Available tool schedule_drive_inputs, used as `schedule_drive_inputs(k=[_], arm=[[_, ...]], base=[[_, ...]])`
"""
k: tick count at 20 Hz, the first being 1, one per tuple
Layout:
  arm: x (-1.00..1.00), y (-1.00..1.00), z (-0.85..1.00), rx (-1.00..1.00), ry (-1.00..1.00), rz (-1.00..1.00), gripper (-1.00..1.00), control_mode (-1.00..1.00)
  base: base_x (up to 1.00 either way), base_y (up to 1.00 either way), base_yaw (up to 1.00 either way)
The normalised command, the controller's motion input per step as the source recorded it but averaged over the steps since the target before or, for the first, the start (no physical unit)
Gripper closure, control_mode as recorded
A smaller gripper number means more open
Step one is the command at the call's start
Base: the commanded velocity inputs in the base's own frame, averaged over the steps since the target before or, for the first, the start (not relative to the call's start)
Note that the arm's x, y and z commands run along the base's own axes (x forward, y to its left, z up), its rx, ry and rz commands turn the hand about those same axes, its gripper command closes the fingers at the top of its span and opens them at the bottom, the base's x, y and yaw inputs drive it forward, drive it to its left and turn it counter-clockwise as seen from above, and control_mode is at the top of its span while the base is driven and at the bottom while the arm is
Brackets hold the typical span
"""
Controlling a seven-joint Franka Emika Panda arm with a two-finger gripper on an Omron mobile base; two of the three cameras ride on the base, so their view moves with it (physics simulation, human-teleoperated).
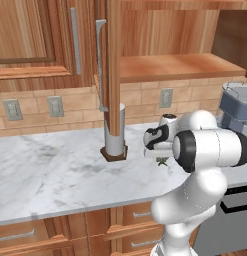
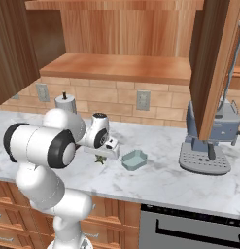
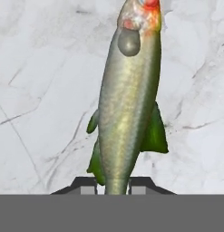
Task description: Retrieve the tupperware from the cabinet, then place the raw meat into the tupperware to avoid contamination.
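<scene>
A: How far along is the task judged to be?

B: Roughly half. The cabinet [image 2: 214,58] is seen with its door swung open, and the tupperware [image 2: 134,159] is already set on the marble counter [image 1: 50,170], so the retrieval part is judged done. The raw meat [image 3: 129,104] is not yet in the tub.

A: Where is the raw meat found?

B: In the hand view it is seen lying on the counter, its tail end set between the 2 dark tips of the gripper [image 3: 112,185]. In the right base view it is glimpsed under the hand, just beside the tupperware but apart from it.

A: Is it gripped?

B: The tips are seen close on either side of the tail, but whether they are pressed on it cannot be told.

A: What is counted?

B: 1 tupperware, 1 raw meat, 1 gripper, 1 paper towel roll [image 1: 115,132], 1 coffee machine [image 2: 209,141], and 3 wall outlets in the left base view.

A: What is left?

B: The meat is to be lifted and placed into the tupperware.
</scene>
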Motion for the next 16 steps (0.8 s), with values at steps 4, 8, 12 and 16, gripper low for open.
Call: schedule_drive_inputs(k=[4,8,12,16], arm=[[-0.1,0.03,0.51,-0.01,-0.01,-0.03,1.0,-1.0],[-0.05,-0.1,0.53,0.0,0.0,-0.1,1.0,-1.0],[-0.02,-0.28,0.48,0.0,0.0,-0.17,1.0,-1.0],[0.0,-0.44,0.31,0.0,0.04,-0.24,1.0,-1.0]], base=[[0.0,0.0,0.0],[0.0,0.0,0.0],[0.0,0.0,0.0],[0.0,0.0,0.0]])
